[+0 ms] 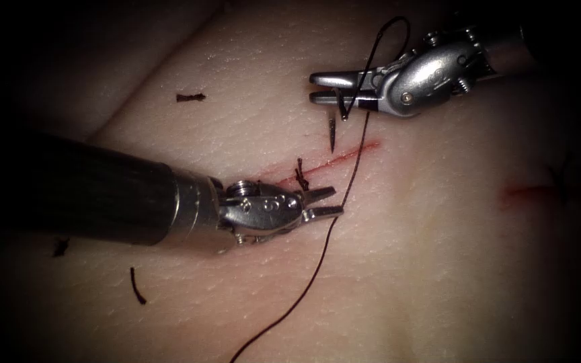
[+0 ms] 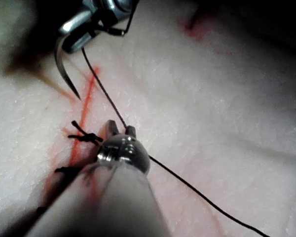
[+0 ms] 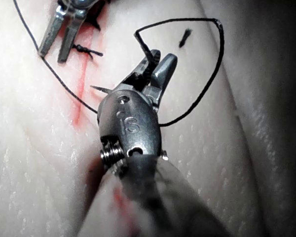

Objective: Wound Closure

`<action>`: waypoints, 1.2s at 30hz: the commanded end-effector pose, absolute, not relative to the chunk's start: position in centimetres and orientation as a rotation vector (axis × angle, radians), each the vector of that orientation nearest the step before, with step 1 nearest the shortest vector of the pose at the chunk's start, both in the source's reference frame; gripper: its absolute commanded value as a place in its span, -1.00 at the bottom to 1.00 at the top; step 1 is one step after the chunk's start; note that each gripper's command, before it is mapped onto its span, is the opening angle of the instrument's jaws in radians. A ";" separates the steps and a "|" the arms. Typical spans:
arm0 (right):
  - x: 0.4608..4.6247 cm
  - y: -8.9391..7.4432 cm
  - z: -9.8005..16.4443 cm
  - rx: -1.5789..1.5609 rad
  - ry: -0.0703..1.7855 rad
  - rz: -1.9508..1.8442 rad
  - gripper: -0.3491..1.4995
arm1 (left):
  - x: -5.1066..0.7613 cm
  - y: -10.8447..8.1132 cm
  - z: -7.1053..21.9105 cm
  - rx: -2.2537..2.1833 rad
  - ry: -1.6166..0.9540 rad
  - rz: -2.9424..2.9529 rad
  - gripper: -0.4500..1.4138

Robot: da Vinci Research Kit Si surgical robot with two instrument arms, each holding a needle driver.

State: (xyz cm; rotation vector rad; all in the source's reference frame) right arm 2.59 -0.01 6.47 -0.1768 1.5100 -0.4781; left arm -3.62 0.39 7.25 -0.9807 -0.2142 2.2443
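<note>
Partly hidden between the jaws of the right claw (image 1: 321, 88), the curved needle (image 1: 331, 133) shows little more than its lower length and sharp tip in the endoscope view, hanging point down over the tissue (image 1: 438, 269) just above the upper end of the cut (image 1: 334, 161), at upper centre of the frame. That claw is clamped on the needle near its thread end; the left wrist view shows the needle (image 2: 64, 69) arching down from the jaws with its tip free of the tissue, close to the red line of the cut (image 2: 86, 106).

Dark thread (image 1: 324, 255) loops up behind the right claw, drops past the needle, crosses the cut and runs off the bottom edge of the endoscope frame, so its far end is cut off.

At centre left, the left claw (image 1: 327, 202) stands slightly apart and holds nothing; its tips sit just beside the thread, below and left of the cut. A small knotted stitch (image 1: 300, 176) sits across the cut right by those tips, and red fluid (image 1: 354, 153) lines the cut.

Around them lie cut ends of thread: one (image 1: 190, 97) at upper left, one (image 1: 137, 286) at lower left, and a dimmer one (image 1: 60, 247) near the left shaft. A second red mark (image 1: 529, 193) at far right is hard to make out in the dark margin.
</note>
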 end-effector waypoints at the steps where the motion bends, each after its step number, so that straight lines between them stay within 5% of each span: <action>1: 2.66 0.0 6.6 -0.184 1.506 -0.481 -1.00 | -3.67 0.3 7.3 -0.980 -0.216 2.244 -0.24; 8: 2.67 -0.1 6.7 -0.200 1.482 -0.498 -1.00 | -3.66 0.4 7.3 -1.009 -0.253 2.236 -0.49; 36: 2.47 -0.7 7.0 -0.317 1.430 -0.704 -1.00 | -3.57 0.3 7.3 -1.036 -0.288 2.242 -0.44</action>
